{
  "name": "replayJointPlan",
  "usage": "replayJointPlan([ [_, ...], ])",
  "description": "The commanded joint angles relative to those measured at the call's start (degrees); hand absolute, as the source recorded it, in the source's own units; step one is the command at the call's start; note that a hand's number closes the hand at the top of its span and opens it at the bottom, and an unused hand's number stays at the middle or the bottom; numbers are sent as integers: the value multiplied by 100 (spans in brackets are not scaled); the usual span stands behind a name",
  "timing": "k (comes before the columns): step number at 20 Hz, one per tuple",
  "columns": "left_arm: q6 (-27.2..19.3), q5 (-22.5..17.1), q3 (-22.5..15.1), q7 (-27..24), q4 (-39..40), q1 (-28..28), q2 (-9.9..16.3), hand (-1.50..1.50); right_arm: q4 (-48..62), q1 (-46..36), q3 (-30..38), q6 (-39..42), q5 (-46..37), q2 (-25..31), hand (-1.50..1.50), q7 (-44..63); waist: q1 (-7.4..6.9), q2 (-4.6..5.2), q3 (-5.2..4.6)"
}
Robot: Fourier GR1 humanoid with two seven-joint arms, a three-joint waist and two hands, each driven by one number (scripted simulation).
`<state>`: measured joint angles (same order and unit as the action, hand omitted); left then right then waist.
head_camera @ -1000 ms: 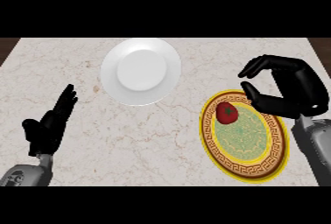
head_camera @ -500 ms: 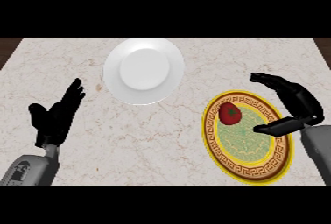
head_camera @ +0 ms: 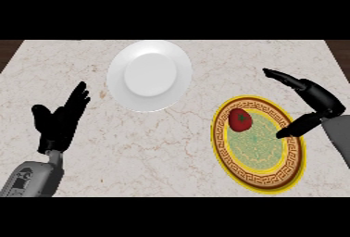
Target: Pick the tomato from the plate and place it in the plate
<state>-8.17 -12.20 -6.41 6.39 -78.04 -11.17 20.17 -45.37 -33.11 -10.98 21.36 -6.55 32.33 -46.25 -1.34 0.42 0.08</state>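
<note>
Right hand lowered beside the tomato, grasp not yet made.
The right hand (head_camera: pixel 315 102), raised a second ago, has been brought down to the patterned plate (head_camera: pixel 290 173), fingers spread apart; the tomato (head_camera: pixel 240 120) lies untouched on it. The white plate (head_camera: pixel 174 60) awaits; the left hand (head_camera: pixel 60 121) rests, fingers straight.

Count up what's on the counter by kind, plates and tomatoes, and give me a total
Plates: 2, the white plate and the yellow patterned plate
Tomatoes: 1, the tomato lying on the yellow patterned plate
Total: 3
</note>
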Motion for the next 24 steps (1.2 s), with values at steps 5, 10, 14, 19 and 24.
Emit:
replayJointPlan([
  [5, -72, 179, 57, 147, -104, 122, -149, 0, -322, -215, -535, 473, -719, 84, -150, 442, 116, -54, -11],
  [10, 269, 155, 305, -95, 294, -7, -59, 0, 121, -398, -790, -79, -1515, -109, -150, 187, 83, -26, -8],
  [14, 363, 133, 409, -23, 166, -22, -68, 0, 396, -677, -807, -245, -1977, -189, -150, 435, 66, -25, -7],
  [19, 232, 230, 314, 238, -388, 391, -206, 0, -827, -233, -1036, -26, -2266, -231, -150, 1288, 125, -66, -11],
  [24, 261, 361, 494, 514, -463, 163, -205, 0, -703, -516, -816, 560, -2553, -344, -150, 1419, 111, -49, -9],
])
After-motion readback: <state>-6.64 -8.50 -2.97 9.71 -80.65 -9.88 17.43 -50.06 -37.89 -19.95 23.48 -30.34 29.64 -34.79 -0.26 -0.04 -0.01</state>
